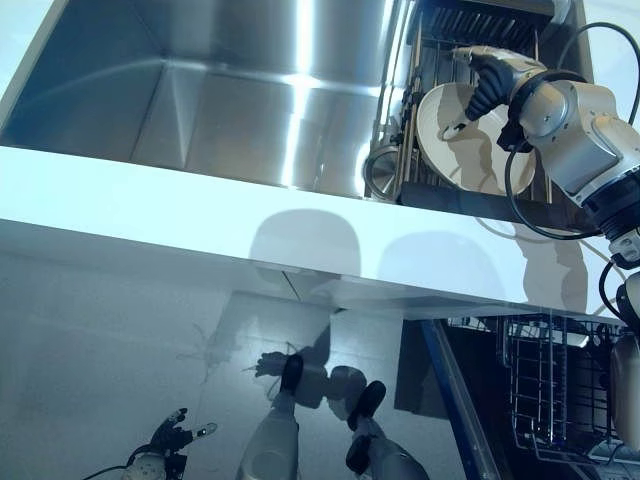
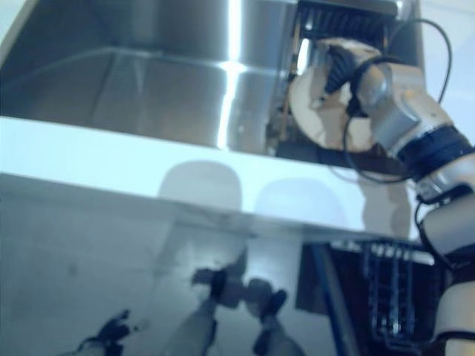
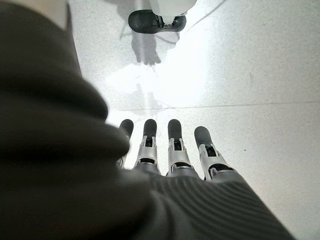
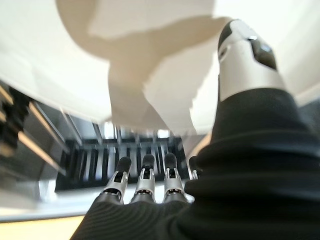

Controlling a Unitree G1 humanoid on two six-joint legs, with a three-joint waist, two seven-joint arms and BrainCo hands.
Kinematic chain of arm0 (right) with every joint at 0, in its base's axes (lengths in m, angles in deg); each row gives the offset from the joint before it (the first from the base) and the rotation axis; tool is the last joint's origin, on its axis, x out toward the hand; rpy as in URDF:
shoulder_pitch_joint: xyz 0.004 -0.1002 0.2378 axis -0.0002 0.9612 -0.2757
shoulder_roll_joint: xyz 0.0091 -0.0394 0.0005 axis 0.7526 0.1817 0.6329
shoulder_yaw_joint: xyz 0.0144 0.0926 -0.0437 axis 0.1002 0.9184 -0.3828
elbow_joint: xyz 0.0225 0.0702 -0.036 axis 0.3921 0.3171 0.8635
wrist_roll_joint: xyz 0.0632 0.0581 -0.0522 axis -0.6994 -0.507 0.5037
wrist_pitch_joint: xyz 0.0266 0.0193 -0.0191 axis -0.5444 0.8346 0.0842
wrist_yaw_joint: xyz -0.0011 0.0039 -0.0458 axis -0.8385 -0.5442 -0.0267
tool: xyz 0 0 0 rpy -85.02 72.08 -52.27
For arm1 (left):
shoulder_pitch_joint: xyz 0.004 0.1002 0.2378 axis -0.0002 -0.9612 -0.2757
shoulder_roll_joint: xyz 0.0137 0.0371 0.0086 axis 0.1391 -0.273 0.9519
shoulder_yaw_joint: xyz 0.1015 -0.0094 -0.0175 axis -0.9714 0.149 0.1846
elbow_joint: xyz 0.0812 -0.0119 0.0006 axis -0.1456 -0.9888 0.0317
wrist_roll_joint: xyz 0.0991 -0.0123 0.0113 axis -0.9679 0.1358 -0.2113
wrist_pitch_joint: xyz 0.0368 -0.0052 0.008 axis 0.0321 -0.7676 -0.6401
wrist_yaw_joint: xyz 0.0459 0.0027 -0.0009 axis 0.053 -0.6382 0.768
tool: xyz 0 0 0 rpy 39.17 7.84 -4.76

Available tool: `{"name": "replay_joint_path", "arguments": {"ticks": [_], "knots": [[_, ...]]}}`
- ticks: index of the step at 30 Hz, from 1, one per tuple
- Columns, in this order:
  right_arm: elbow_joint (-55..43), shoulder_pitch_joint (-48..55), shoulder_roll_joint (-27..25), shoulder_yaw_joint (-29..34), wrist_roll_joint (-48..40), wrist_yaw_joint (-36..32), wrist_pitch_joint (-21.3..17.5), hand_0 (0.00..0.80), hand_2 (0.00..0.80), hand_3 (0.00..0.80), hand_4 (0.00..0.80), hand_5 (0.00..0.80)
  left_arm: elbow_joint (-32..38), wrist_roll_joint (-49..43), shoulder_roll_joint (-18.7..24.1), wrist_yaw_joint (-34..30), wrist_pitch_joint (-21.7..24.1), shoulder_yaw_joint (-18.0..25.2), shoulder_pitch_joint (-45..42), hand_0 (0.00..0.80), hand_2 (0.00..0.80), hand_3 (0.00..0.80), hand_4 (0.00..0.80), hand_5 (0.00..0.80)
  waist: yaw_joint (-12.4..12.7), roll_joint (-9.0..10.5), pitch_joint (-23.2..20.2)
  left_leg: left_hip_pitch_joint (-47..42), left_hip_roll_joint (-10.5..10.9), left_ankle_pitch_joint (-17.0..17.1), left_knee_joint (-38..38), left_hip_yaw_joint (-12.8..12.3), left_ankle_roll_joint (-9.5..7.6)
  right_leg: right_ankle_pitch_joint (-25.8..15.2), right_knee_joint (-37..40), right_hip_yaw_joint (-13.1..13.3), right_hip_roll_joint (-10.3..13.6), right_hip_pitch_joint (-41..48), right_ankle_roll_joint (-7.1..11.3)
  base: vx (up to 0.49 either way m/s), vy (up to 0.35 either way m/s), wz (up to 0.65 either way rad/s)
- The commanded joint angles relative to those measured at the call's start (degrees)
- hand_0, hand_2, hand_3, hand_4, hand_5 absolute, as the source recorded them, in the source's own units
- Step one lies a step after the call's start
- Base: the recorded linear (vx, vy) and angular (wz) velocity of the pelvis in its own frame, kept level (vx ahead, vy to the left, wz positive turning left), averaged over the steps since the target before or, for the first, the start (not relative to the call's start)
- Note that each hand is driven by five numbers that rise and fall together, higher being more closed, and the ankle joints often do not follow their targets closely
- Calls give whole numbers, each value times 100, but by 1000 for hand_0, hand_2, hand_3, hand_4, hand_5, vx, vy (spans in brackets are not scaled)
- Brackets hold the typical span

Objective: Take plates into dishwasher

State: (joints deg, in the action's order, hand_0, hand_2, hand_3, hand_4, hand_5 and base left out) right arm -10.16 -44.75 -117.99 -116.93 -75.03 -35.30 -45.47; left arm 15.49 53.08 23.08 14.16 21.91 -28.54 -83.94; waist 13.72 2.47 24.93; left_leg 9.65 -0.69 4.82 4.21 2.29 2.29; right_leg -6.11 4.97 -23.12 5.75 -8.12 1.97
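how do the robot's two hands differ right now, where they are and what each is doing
The right robot hand is raised over the drying rack beside the sink, thumb on the face of the cream plate and fingers behind its rim. The left robot hand hangs low over the floor, fingers straight, holding nothing. Both have silver, dark-tipped fingers.

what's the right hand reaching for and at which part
The right hand reaches for the cream plate at its upper rim, thumb on the face, fingers behind. The left hand holds nothing.
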Motion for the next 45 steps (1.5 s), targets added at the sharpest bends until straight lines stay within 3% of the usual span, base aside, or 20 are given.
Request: {"name": "replay_joint_path", "arguments": {"ticks": [1,24,45], "knots": [[158,-936,-419,-603,286,-121,-132,0,0,0,0,0,32,71,359,-31,118,-149,-127,0,0,0,0,0,208,128,234,10,243,-357,79,-179,-300,420,-89,-89,-45,280,311,0,0,0],[327,-1016,-388,-812,1055,-486,-317,0,0,0,0,0,53,198,289,-58,80,-183,-174,0,0,0,0,0,210,96,256,83,258,-325,79,-154,-291,380,-37,-30,-67,228,307,0,0,0],[390,-1328,-383,-1001,1294,-96,-139,0,0,0,0,0,167,203,319,70,47,-194,-285,0,0,0,0,0,371,148,364,107,270,-332,79,-41,-348,442,-191,-106,-29,189,330,31,14,3]]}}
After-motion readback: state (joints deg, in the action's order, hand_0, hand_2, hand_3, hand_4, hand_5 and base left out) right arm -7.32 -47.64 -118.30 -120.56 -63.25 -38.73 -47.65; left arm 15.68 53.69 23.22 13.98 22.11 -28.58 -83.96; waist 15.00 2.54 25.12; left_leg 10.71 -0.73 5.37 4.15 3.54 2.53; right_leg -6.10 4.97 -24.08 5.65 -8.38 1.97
